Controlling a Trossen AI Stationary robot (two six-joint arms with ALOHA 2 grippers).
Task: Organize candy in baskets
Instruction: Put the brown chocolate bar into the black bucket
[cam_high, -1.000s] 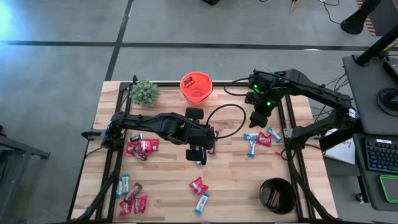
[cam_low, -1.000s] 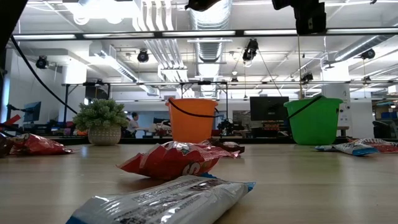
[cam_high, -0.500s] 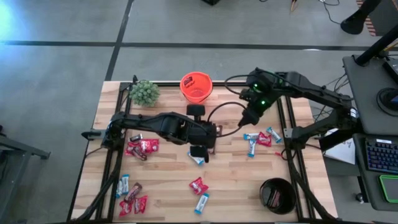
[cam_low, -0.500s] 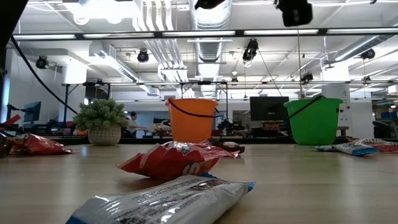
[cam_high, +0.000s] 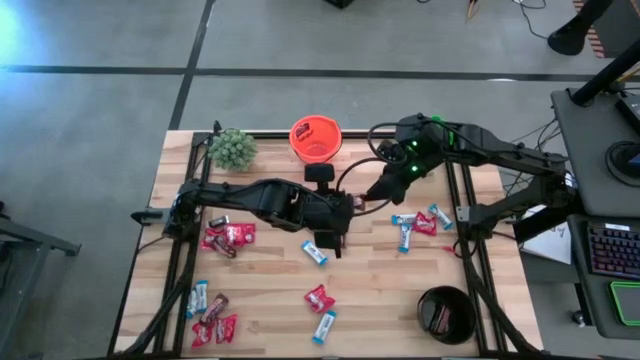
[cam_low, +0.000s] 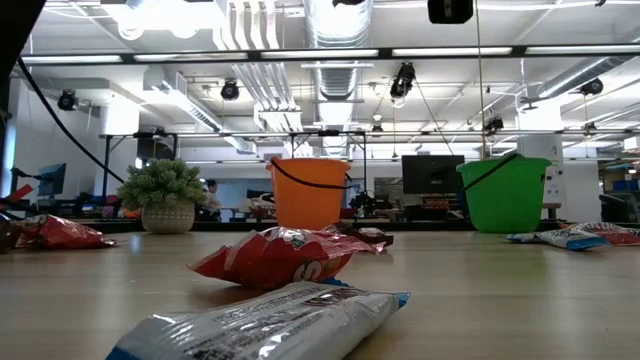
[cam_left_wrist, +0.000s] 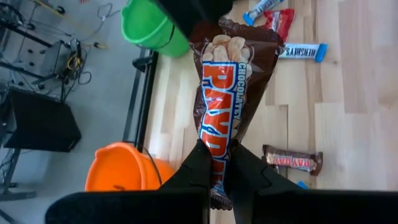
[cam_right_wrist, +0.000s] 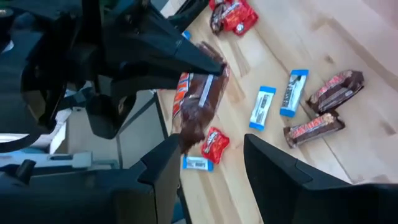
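My left gripper is shut on a dark brown candy bar above the middle of the table. My right gripper is open, close to the bar's free end, which lies next to one finger; I cannot tell whether they touch. The orange basket stands at the far edge and the black basket at the near right corner. The green basket is hidden under the right arm in the high view. More candy lies in loose groups on the table. My left gripper pinches the brown bar by one end between its two fingers. The fingers slant down toward the table's right and lie along the bar, which sticks out past their tips. The bar is lifted clear of the table and tilts down toward the right gripper.
A fuzzy green plant stands at the far left. Single candies lie near the middle. In the low view a red wrapper and a silver-blue one lie close to the camera.
My right gripper has moved toward the table's left, up to the left gripper and the bar's free end, and has tipped up closer to level. The left arm has stayed about where it was with the bar.
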